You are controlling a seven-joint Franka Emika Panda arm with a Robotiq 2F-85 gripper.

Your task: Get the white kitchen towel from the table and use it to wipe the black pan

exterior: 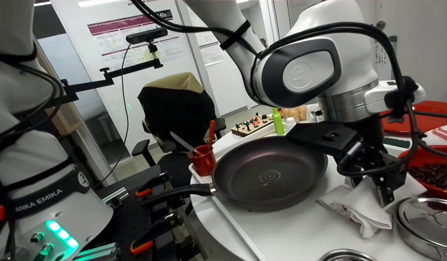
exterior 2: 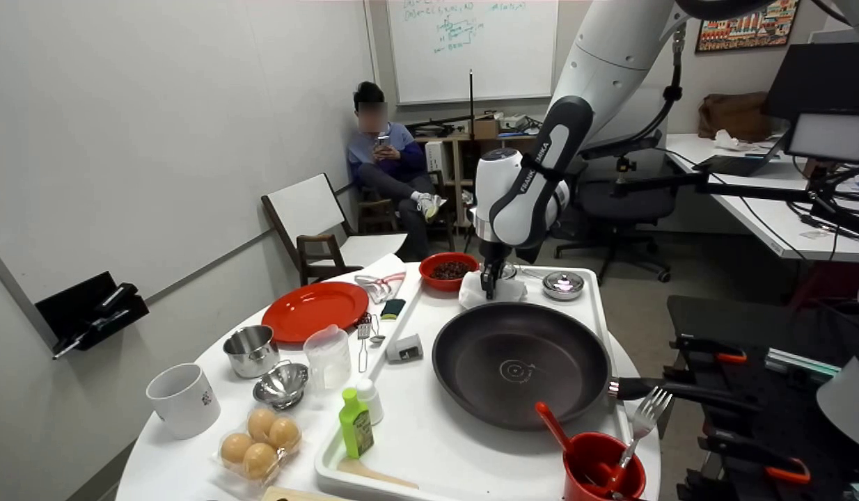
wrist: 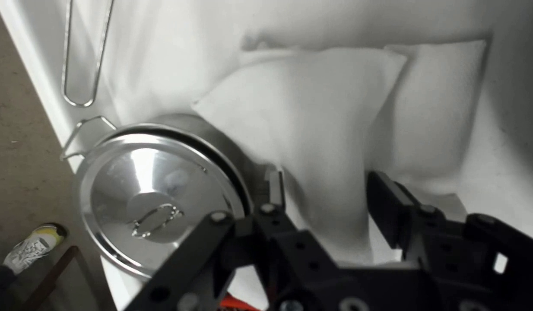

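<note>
Tool (wrist: 323, 190) astride twl (wrist: 322, 103) (pan hdl (exterior: 185, 191) baseward)

Red plate (exterior 2: 314, 311), tray (exterior 2: 464, 456) on table (exterior 2: 161, 467)

The white Franka Panda arm (exterior: 354, 61) has dark-grey joint trim (exterior: 273, 76), black cables (exterior: 346, 27) and a screw-studded black Robotiq gripper (wrist: 325, 188).

The pan (exterior 2: 521, 362) is black, its handle (exterior 2: 701, 395) too, with pale rings marked inside. Beneath the pan, the tray (exterior 2: 436, 452) is white, as is the surface (exterior 2: 172, 466); near the pan, the kitchen towel (exterior: 363, 204) is white and the cup (exterior: 204, 165) red. Apart from the pan, the plate (exterior 2: 314, 309) and bowl (exterior 2: 445, 284) are red, the bottle (exterior 2: 353, 417) lime green, the cloth (exterior 2: 384, 284) white with red stripes.
</note>
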